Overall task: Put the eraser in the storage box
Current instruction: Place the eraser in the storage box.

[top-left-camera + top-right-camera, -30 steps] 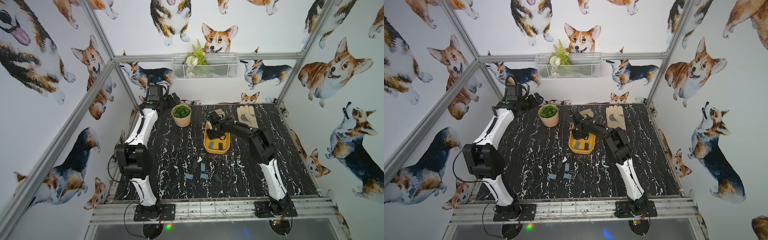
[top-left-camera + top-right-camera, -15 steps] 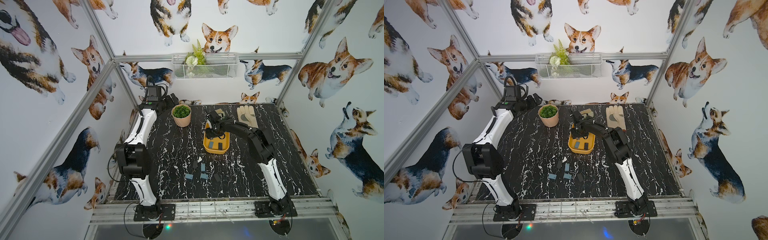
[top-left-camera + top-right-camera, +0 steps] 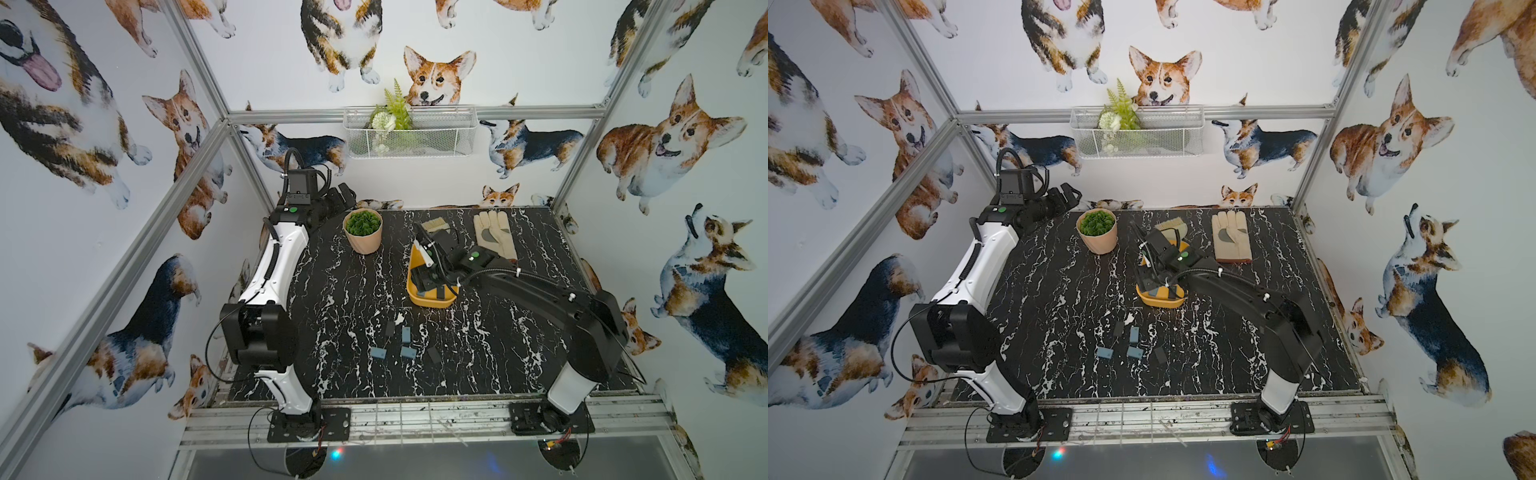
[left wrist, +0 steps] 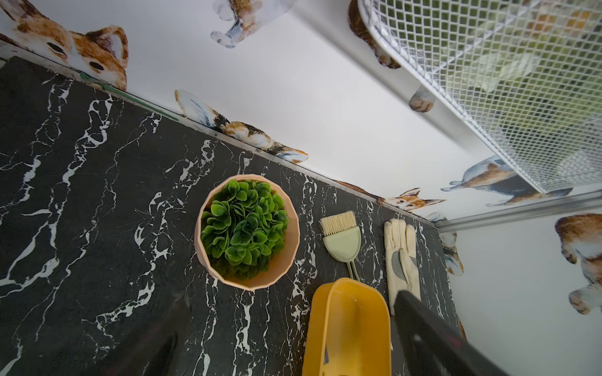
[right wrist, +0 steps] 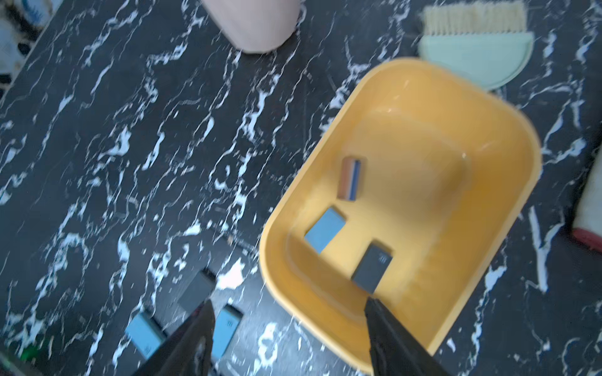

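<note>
I am holding the right pincer [image 5: 287,302] spread, empty, above the storage box [image 5: 423,130], where erasers [image 5: 325,229] are lying; loose erasers [image 5: 145,332] nearer, probably light and firm, suit narrow-side pinching.

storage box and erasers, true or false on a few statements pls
1. The storage box holds three erasers. True.
2. The right pincer is shut on an eraser. False: its jaws stand open with nothing between them.
3. Every eraser is in the box. False: several loose erasers lie on the table in front of it.
4. The plant pot stands upright on the table. True.
5. The glove lies inside the box. False: it lies flat on the table beside the box.
</note>
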Robot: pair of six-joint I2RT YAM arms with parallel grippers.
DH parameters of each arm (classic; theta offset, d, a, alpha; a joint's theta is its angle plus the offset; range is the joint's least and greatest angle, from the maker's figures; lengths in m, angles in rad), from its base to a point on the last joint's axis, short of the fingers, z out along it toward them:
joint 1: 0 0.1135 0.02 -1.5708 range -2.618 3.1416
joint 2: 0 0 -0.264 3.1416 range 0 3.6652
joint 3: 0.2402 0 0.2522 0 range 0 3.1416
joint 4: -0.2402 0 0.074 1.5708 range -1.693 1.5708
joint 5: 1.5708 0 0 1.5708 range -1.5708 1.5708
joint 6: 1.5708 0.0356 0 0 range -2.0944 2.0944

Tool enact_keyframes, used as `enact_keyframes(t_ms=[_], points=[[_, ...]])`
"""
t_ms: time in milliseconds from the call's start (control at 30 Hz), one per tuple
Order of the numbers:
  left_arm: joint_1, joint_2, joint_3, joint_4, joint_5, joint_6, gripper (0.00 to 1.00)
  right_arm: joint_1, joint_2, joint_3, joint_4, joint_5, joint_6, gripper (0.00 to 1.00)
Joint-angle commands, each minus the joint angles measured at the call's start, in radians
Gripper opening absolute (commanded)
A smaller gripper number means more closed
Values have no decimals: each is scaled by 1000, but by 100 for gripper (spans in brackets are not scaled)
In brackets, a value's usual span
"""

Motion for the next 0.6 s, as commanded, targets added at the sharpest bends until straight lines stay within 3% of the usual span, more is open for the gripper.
enact_keyframes(t_ms=[0,200,567], points=[[2,-48,-65,32,25,12,100,89,-110,-152,-71,87,112,75],[2,-152,-239,98,12,24,100,249,-140,-368,-12,128,248,75],[1,-215,-332,123,26,4,100,306,-29,-346,-83,47,275,72]])
